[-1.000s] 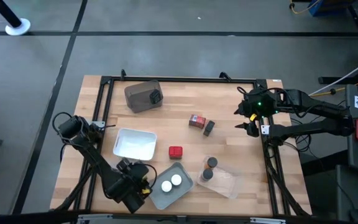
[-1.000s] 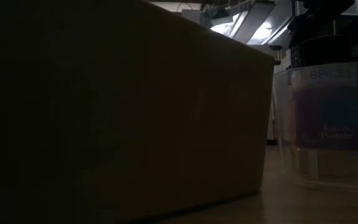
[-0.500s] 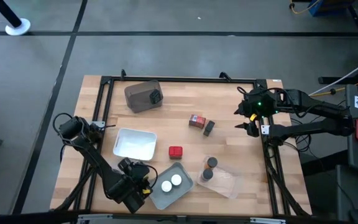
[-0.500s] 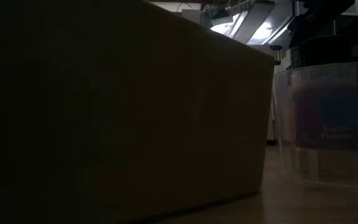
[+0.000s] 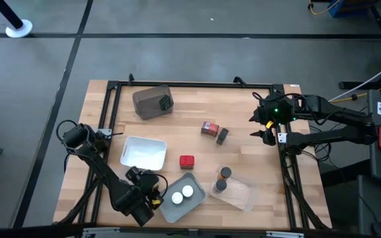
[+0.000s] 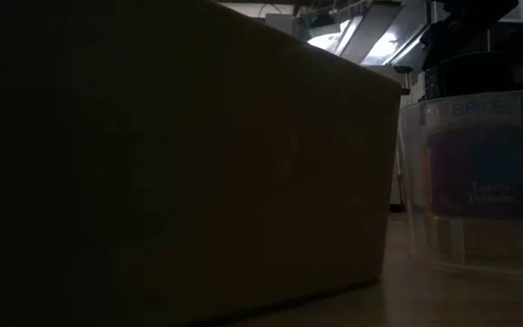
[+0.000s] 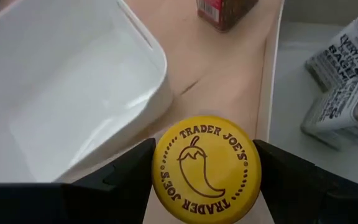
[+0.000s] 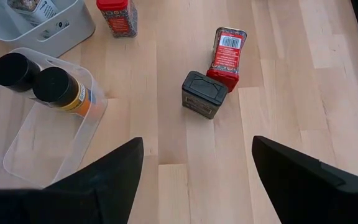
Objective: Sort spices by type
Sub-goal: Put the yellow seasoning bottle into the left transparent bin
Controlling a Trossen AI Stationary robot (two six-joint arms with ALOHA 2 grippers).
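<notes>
Nothing has shifted since a second ago: both my arms and every container sit where they were. My left gripper [image 7: 207, 171] is clamped on a yellow-lidded jar [image 7: 206, 168], its lid printed with a chili pepper drawing, held low between the white tray [image 5: 143, 153] and the grey tray [image 5: 180, 207]. Two white-lidded jars [image 5: 182, 194] lie in the grey tray. Two dark-lidded jars [image 8: 39, 79] stand in the clear tray [image 8: 42, 138]. One red box [image 5: 186, 161] stands upright on the bare table [image 5: 190, 112]; another red box [image 8: 227, 50] lies flat, touching a black box [image 8: 202, 94]. My right gripper [image 5: 259, 125] hovers at the table's right edge, fingers spread wide.
</notes>
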